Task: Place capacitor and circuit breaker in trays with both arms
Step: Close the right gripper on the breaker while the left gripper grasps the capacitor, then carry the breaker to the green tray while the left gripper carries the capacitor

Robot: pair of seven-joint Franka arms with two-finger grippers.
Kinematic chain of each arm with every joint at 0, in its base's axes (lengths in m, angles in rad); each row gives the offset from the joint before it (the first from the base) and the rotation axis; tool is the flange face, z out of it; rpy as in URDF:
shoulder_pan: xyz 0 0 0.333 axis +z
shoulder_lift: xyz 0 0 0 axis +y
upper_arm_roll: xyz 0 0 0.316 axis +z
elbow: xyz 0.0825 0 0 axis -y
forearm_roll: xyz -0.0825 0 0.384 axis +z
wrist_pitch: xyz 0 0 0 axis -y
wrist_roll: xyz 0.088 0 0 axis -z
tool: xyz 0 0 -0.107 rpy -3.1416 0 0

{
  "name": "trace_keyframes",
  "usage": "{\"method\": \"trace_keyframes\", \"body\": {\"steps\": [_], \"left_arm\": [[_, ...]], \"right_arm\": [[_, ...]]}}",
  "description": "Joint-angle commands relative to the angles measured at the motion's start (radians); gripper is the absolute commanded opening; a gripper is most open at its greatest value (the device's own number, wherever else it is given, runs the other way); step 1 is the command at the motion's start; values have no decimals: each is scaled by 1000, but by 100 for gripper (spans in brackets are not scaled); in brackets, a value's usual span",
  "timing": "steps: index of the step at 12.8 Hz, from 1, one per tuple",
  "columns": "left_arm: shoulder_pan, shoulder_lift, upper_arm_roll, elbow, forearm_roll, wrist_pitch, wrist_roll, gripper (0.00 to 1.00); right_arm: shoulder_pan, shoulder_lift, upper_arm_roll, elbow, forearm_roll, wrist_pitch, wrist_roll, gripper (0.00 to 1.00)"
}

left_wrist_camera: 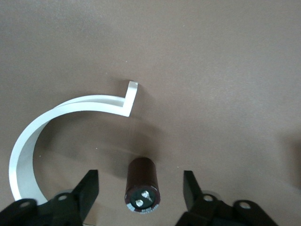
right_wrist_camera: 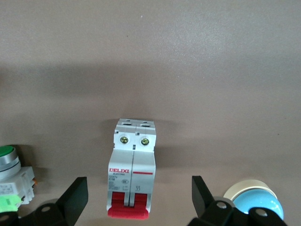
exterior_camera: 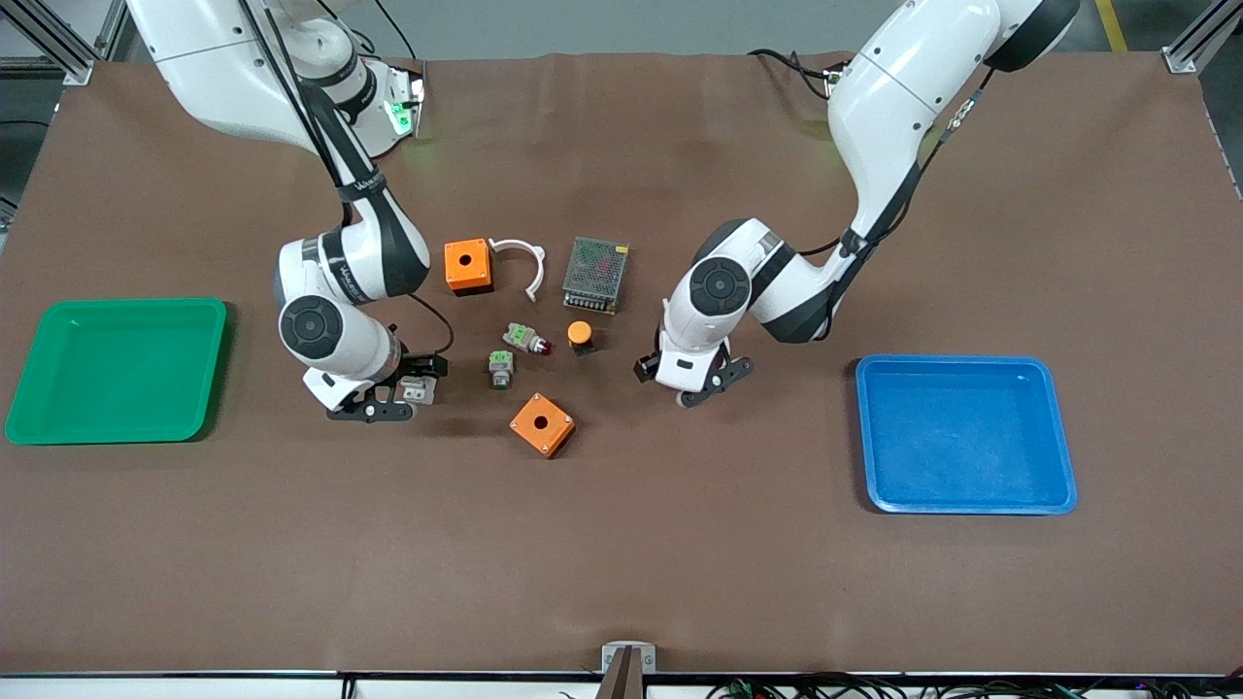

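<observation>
The capacitor [left_wrist_camera: 141, 185] is a short, glossy, dark-brown-black cylinder standing upright on the matte brown table mat [exterior_camera: 680, 544], its pale end face showing two metal terminals. The breaker [right_wrist_camera: 132, 169] is a smooth white-grey plastic block with two brass screws and a red lever at one end, lying flat on the same mat.

The left arm bends down sharply at the elbow, its wrist pointing at the mat beside the orange-capped button [exterior_camera: 581, 337], toward the blue tray [exterior_camera: 971, 505]. The left gripper [left_wrist_camera: 141, 193] hangs low with its jaws wide apart, the capacitor standing between them, untouched. A curved white plastic strip [left_wrist_camera: 37, 136] lies just past it.

The right arm folds down likewise, on the green tray's [exterior_camera: 117, 427] side of the button. The right gripper [right_wrist_camera: 140, 200] is low over the mat, jaws spread wide on either side of the breaker without touching it. A green-topped grey part [right_wrist_camera: 11, 176] lies beside it.
</observation>
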Motion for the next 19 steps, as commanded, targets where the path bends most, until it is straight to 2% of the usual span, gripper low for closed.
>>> {"method": "trace_keyframes", "body": {"steps": [1, 6, 9, 10, 13, 16, 19], "left_arm": [[-14, 25, 6, 20, 29, 8, -23, 69], [-31, 38, 8, 21, 29, 8, -46, 61], [-36, 36, 8, 21, 29, 8, -46, 44], [-34, 36, 8, 23, 29, 8, -46, 37], [-23, 24, 9, 32, 29, 8, -51, 3], [-8, -46, 45, 30, 29, -11, -49, 0], [62, -137, 46, 29, 32, -100, -34, 0]], "right_arm": [[1, 4, 2, -2, 0, 12, 16, 78], [4, 7, 2, -1, 2, 15, 16, 42], [6, 7, 2, 1, 3, 15, 18, 25], [6, 6, 2, 2, 3, 15, 18, 22], [-2, -9, 0, 7, 3, -1, 16, 16], [-74, -84, -5, 13, 2, -57, 3, 15], [-173, -153, -6, 93, 0, -239, -57, 15]]}}
